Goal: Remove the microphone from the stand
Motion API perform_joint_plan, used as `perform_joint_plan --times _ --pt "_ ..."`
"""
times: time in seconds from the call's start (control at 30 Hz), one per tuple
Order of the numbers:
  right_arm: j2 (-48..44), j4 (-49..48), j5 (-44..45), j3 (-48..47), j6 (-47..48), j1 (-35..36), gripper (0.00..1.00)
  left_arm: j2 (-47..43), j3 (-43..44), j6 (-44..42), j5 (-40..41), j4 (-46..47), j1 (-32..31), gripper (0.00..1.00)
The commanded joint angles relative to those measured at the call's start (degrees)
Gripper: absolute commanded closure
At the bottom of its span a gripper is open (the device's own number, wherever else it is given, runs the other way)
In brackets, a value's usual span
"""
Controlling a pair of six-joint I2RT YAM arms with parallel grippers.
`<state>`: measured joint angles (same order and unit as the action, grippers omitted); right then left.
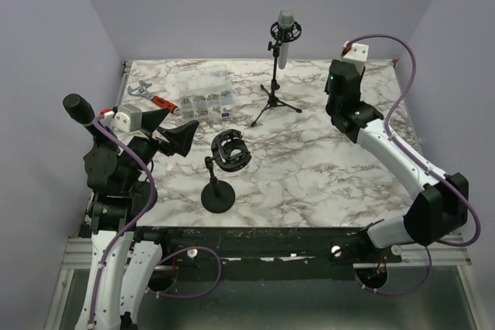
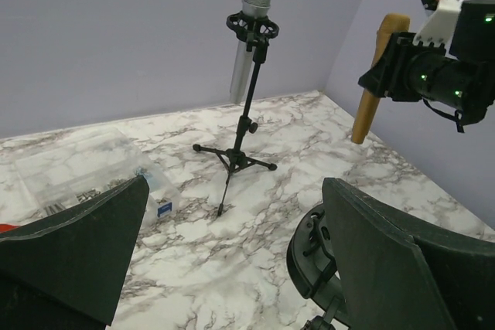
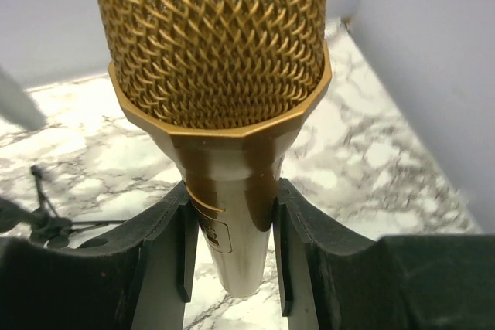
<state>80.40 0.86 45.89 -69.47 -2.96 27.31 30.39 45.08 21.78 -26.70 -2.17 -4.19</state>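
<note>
The tripod stand stands rearmost, with the parts box left of it and the round-base stand in front.

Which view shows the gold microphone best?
Right wrist: the gold microphone fills the frame, clamped in the right gripper. Left wrist shows it whole but from afar, partly covered by the gripper; top external does not show it.

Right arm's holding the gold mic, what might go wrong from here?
The right gripper pinches the gold microphone just under its head, on a smooth body, so it may slip from the jaws. The silver microphone on its slim tripod stand is nearby; a swing might topple it.
</note>
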Motion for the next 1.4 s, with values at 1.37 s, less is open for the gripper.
perform_joint_plan --times 1.37 --pt "7.45 45.5 -47.29 23.75 -53.25 -63.25 0.99 0.42 0.07 -2.01 0.33 -0.99 -12.88 0.01"
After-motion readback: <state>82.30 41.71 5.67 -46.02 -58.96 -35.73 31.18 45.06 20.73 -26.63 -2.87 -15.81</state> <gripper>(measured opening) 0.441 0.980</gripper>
